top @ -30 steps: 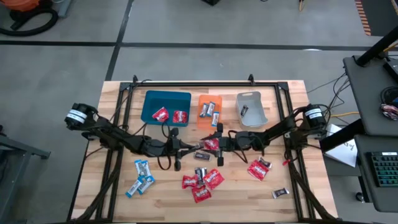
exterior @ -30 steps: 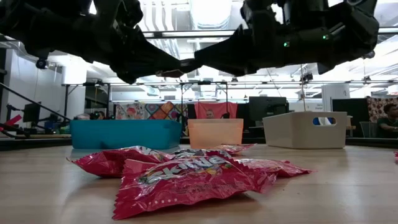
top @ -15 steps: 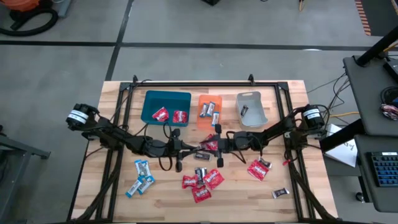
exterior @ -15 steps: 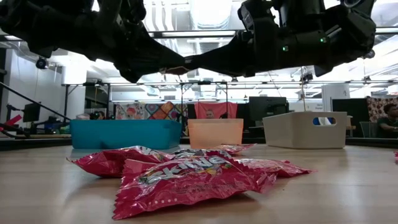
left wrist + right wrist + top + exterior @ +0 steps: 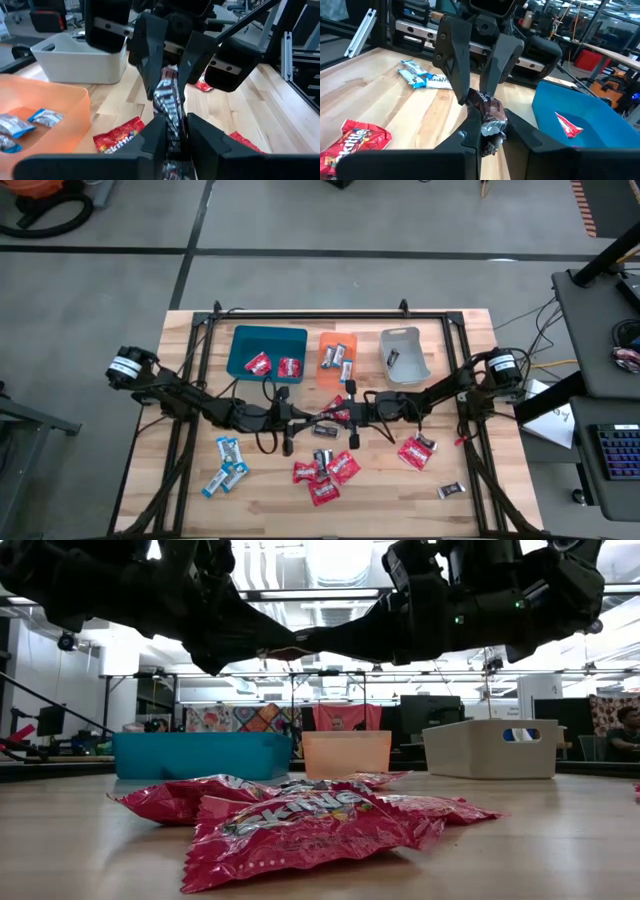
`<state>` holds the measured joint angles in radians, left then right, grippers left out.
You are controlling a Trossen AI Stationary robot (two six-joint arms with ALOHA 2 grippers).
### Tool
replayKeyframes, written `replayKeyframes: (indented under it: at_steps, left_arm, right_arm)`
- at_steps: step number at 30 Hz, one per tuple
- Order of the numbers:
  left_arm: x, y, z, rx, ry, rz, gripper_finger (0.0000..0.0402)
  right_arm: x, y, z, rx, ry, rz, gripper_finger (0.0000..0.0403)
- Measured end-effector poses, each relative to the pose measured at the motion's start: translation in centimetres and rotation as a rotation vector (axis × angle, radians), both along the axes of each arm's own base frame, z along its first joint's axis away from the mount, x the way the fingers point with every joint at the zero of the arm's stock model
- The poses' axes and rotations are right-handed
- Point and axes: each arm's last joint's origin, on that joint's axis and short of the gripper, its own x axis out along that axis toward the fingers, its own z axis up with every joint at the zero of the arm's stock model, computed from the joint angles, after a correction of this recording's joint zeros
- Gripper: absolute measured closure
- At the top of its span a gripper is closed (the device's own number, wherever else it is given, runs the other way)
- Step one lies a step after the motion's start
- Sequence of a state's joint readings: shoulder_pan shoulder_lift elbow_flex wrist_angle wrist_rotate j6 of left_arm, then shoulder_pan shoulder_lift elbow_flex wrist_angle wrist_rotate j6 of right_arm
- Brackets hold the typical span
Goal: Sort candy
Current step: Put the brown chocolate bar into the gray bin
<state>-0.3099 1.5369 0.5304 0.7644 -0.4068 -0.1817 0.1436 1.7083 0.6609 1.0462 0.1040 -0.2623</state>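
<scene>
My left gripper (image 5: 312, 423) and right gripper (image 5: 337, 416) meet tip to tip above mid-bench (image 5: 190, 480), both pinched on one dark-wrapped candy (image 5: 167, 100) held in the air between them. Blue tray (image 5: 266, 352) holds two red packs, orange tray (image 5: 338, 358) blue-and-white ones, grey tray (image 5: 404, 355) one dark piece. Loose red packs (image 5: 325, 472) lie near the front edge; blue-and-white bars (image 5: 229, 463) lie front-left.
</scene>
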Motion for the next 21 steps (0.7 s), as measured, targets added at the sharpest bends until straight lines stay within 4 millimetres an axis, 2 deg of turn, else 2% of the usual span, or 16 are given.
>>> replayKeyframes:
  at_steps: [6, 10, 16, 21]
  left_arm:
    - [-0.4, 0.3, 0.7, -0.016, 0.011, 0.011, 0.0265]
    - [-1.3, 0.6, 1.7, -0.008, 0.042, 0.016, 0.0236]
    - [-2.8, 1.9, 4.5, 0.008, 0.131, 0.080, 0.0231]
    - [-4.1, 3.4, 6.2, 0.109, 0.301, 0.136, 0.0239]
  right_arm:
    - [-0.5, -0.3, 1.5, 0.007, 0.021, -0.011, 0.0358]
    - [-1.0, -1.6, 3.5, 0.014, 0.157, -0.146, 0.0358]
    - [-2.6, -5.2, 8.2, 0.070, 0.457, -0.369, 0.0358]
    - [-3.9, -8.5, 11.8, 0.139, 0.555, -0.508, 0.0358]
